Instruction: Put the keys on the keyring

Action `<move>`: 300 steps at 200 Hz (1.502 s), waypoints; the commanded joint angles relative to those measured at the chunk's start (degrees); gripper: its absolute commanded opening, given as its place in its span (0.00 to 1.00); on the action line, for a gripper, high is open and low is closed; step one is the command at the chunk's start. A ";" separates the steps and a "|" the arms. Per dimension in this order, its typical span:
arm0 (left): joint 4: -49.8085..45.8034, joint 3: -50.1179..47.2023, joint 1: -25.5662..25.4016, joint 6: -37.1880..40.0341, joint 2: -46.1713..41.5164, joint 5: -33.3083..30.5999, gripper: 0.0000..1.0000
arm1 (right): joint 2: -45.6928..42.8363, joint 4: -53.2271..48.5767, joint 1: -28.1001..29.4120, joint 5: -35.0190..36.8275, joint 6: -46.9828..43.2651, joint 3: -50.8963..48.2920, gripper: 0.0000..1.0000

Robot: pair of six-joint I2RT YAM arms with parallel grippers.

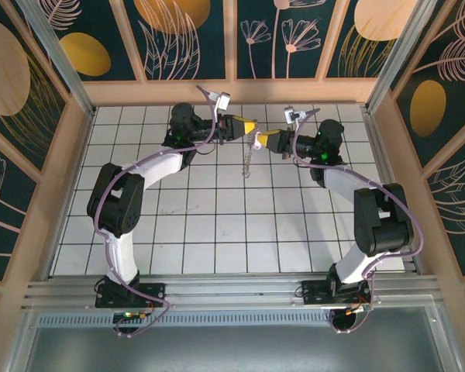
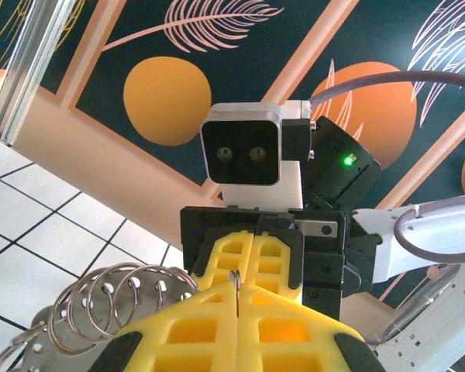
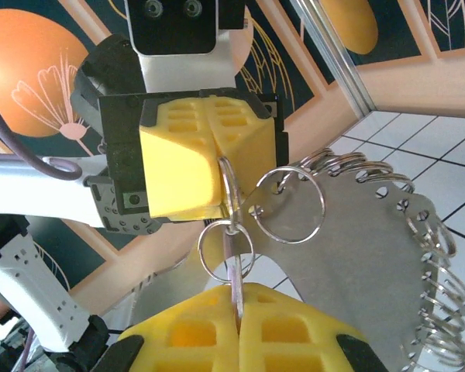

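Two yellow-fingered grippers meet nose to nose above the far middle of the white tiled table (image 1: 217,225), as I watch through the overhead camera and both wrist cameras. The left gripper (image 2: 236,302) is clenched, its fingers pressed flat together. The keyring (image 3: 229,184), a thin metal hoop seen edge-on, is pinched at their seam.

Facing it, the right gripper (image 3: 238,302) is likewise clamped tight. It nips the key (image 3: 234,271), a slim pale lilac sliver that stands upright out of its fingertips. The key's top reaches the bottom of the keyring, just under the left fingers. A smaller split ring (image 3: 226,249) circles that meeting spot, and I cannot tell whether the key is threaded onto anything.

Just to the right in the right wrist view, a larger ring (image 3: 294,205) passes through a hole in a fan-shaped metal plate (image 3: 372,256). The plate's curved edge carries a row of further rings (image 3: 430,256).

From above, the plate hangs down between the two grippers. I cannot tell whether its lower end touches the tiles. Wall panels (image 1: 186,39) painted with orange discs and pale leaves close off the far side of the table.
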 commanded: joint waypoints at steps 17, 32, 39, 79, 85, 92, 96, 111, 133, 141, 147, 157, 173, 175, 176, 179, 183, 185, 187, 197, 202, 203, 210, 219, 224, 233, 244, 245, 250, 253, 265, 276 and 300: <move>3.95 -0.34 -0.33 -0.47 -2.71 -0.68 0.00 | -0.97 -0.20 0.80 -1.35 -2.42 -0.91 0.00; 4.21 -0.69 -0.24 -0.40 -2.92 -0.79 0.00 | -0.86 -1.18 1.53 -0.94 -3.02 -0.77 0.00; 4.31 -0.88 -0.29 -0.43 -3.06 -0.94 0.00 | -0.70 -1.56 2.00 -0.81 -3.23 -0.57 0.00; 5.28 -1.90 -0.44 -0.58 -3.17 -1.36 0.00 | 0.72 -3.55 3.85 0.98 -4.26 0.81 0.00; 5.45 -2.03 -0.51 -0.58 -3.18 -1.41 0.00 | 0.87 -3.20 3.77 1.47 -4.06 0.73 0.00; 5.54 -2.12 -0.51 -0.72 -3.13 -1.49 0.00 | 1.04 -2.82 3.76 1.95 -3.65 0.58 0.00; 5.62 -2.19 -0.52 -0.69 -3.13 -1.49 0.00 | 1.10 -2.42 3.76 2.08 -3.37 0.55 0.00; 5.79 -2.43 -0.61 -0.69 -3.28 -1.58 0.00 | 1.36 -0.75 3.68 2.91 -2.01 0.10 0.00; 6.07 -2.99 -0.64 -0.62 -3.76 -1.91 0.00 | 1.45 1.25 3.59 3.71 -0.92 -0.86 0.00; 6.16 -3.32 -0.61 -0.56 -3.92 -2.22 0.00 | 1.28 1.85 3.40 4.23 -0.62 -1.32 0.00; 6.29 -3.51 -0.61 -0.58 -4.16 -2.52 0.00 | 1.26 2.77 3.20 4.65 -0.12 -1.88 0.00; 7.17 -4.15 -0.61 -1.02 -4.36 -3.04 0.00 | 1.24 5.06 2.82 5.77 1.63 -2.84 0.00; 9.72 -5.59 -0.70 -2.59 -4.81 -4.39 0.00 | 1.64 12.91 2.36 7.78 6.65 -5.32 0.00; 10.11 -5.80 -0.77 -2.88 -4.85 -4.57 0.00 | 1.79 13.85 2.34 7.96 7.28 -5.52 0.00; 10.33 -5.89 -0.78 -2.96 -4.87 -4.61 0.00 | 1.88 14.28 2.35 8.06 7.63 -5.61 0.00; 10.95 -6.24 -0.85 -3.36 -4.97 -4.92 0.00 | 2.19 15.53 2.39 8.19 8.55 -5.74 0.00; 11.76 -6.67 -0.92 -3.72 -5.07 -5.27 0.00 | 2.64 17.00 2.56 8.25 9.51 -5.80 0.00; 12.13 -6.86 -0.97 -3.91 -5.09 -5.51 0.00 | 2.85 17.64 2.61 8.29 9.98 -5.84 0.00; 12.49 -7.00 -1.01 -4.14 -5.16 -5.71 0.00 | 3.13 18.28 2.73 8.33 10.45 -5.85 0.00; 14.38 -8.09 -1.31 -5.11 -5.24 -6.65 0.00 | 4.34 20.59 3.50 8.72 12.10 -5.51 0.00; 15.28 -8.69 -1.48 -5.61 -5.41 -7.30 0.00 | 4.89 21.29 3.91 8.82 12.65 -5.24 0.00; 15.43 -8.79 -1.48 -5.69 -5.46 -7.43 0.00 | 4.96 21.43 4.01 8.84 12.77 -5.16 0.00; 16.46 -9.58 -1.74 -6.36 -5.55 -8.46 0.00 | 5.53 21.90 4.69 8.94 12.97 -4.72 0.00; 18.07 -10.61 -1.97 -7.18 -5.64 -9.54 0.00 | 5.97 21.85 5.47 9.32 12.93 -4.31 0.00; 19.07 -11.19 -2.08 -7.60 -5.78 -10.21 0.00 | 6.16 21.68 5.88 9.46 12.74 -4.09 0.00; 20.86 -12.38 -2.26 -8.43 -5.94 -11.28 0.00 | 6.26 21.42 6.21 9.64 12.42 -3.95 0.00; 22.42 -13.38 -2.37 -9.36 -5.95 -12.12 0.00 | 6.24 21.30 6.36 10.05 12.23 -4.08 0.00; 22.51 -13.42 -2.37 -9.45 -5.90 -12.12 0.00 | 6.21 21.31 6.34 10.07 12.25 -4.10 0.00; 23.04 -13.69 -2.45 -9.69 -5.78 -12.29 0.00 | 6.21 21.40 6.38 10.28 12.22 -4.20 0.00; 23.26 -13.78 -2.46 -9.91 -5.77 -12.38 0.00 | 6.18 21.40 6.32 10.46 12.26 -4.33 0.00; 23.71 -13.98 -2.63 -10.18 -5.43 -12.38 0.00 | 6.10 21.93 6.28 11.21 12.57 -4.69 0.00; 24.00 -14.07 -2.69 -10.22 -5.27 -12.31 0.00 | 6.13 22.38 6.57 10.94 13.11 -4.61 0.00; 24.09 -14.08 -2.72 -10.16 -5.08 -12.07 0.00 | 5.07 20.58 6.52 10.97 11.95 -4.95 0.00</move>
